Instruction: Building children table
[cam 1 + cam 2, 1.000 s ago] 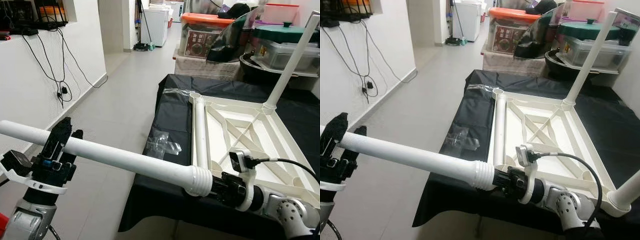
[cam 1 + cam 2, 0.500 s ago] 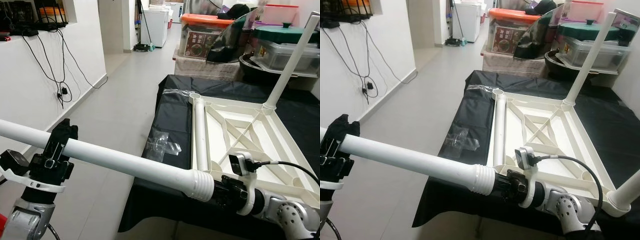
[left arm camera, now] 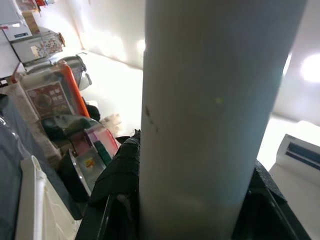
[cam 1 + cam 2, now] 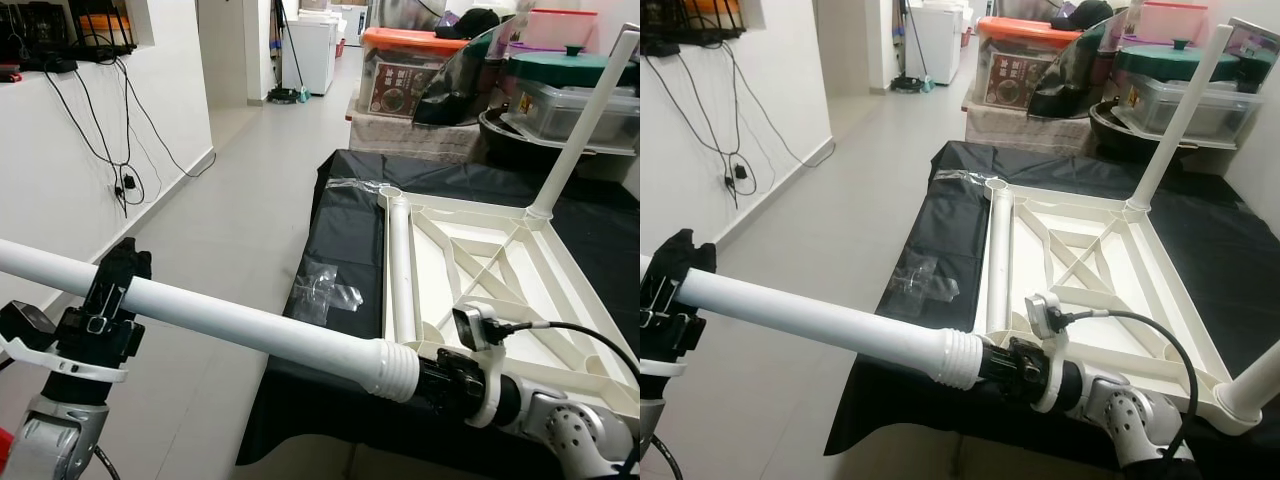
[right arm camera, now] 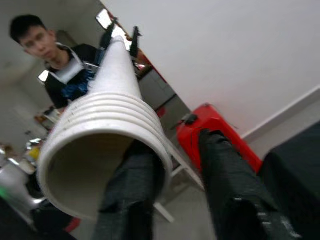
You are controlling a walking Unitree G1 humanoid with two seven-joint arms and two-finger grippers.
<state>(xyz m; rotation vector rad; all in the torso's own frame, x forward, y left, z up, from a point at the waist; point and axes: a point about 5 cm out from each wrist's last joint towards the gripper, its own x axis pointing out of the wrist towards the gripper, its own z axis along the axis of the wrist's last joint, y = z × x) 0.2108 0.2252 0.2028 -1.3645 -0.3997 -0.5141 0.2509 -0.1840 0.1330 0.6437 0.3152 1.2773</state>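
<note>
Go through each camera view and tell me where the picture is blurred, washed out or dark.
Head views: sharp, evenly lit, the white leg crisp. Left wrist view: leg close and soft, background washed out by glare. Right wrist view: the leg's ribbed end and the right end effector's fingers blurred, the wall bright.

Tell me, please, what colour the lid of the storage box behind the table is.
Orange lid, clearest in the left eye view.

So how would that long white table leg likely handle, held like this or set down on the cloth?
The table leg looks like a hollow plastic tube, its open ribbed end showing in the right wrist view, so probably stiff and light. The left gripper is clamped near one end, the right gripper is at the other, so it should stay steady at a slant. Round and smooth, it would likely roll on the black cloth.
</note>
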